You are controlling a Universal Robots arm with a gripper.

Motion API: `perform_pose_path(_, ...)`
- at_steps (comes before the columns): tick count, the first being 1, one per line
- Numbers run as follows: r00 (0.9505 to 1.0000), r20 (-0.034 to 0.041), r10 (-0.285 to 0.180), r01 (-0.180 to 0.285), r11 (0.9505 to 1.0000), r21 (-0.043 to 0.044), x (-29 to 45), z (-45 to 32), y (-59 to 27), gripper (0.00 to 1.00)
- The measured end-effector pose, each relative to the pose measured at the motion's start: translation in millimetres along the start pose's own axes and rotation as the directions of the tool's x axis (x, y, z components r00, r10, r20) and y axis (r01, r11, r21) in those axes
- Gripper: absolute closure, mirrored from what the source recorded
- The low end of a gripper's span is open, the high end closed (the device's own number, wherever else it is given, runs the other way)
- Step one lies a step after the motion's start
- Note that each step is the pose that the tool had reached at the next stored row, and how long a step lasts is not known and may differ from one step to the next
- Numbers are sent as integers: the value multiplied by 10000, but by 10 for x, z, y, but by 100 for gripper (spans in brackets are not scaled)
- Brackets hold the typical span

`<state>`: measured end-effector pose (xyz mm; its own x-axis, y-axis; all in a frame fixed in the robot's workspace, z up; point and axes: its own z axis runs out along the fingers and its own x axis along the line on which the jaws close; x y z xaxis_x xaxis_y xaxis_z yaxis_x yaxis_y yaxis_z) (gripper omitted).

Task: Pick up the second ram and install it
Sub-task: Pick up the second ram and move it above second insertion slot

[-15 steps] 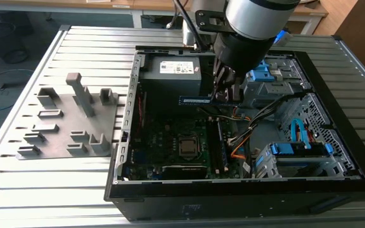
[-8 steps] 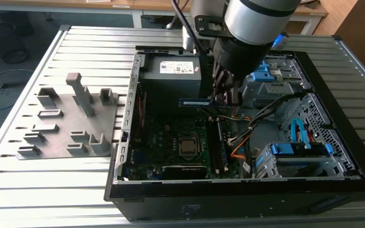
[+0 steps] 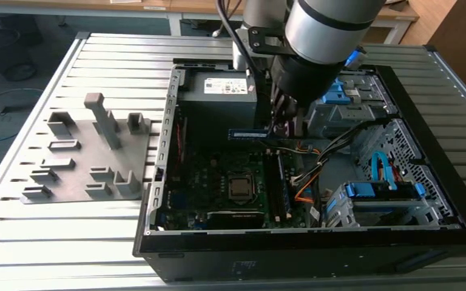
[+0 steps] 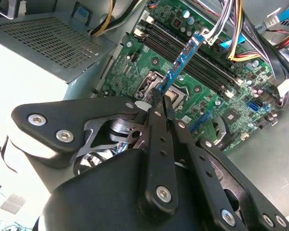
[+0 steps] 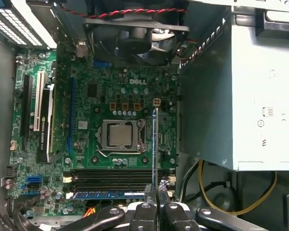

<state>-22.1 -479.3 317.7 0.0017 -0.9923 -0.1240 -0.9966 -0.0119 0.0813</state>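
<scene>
The second ram (image 3: 249, 133) was held pinched near its middle in the hand (image 5: 156, 192), at twelve o'clock of the processor socket (image 3: 241, 187) in the exterior view, crosswise to the memory slots (image 5: 111, 175), so a jam against them could be feared if it were lowered unturned.

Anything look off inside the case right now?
In the second wrist view, the second ram, clamped in the gripper, runs across the memory slots rather than along them. Nothing else looks damaged or loose.
</scene>
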Motion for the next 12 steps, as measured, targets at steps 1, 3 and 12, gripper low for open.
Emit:
perform_pose_path(1,10000,-1,0,0,10000,0,1,10,-1,87)
perform_pose_path(3,10000,1,0,0,10000,0,4,31,-3,87)
perform_pose_path(12,10000,0,0,0,10000,0,15,118,-10,87)
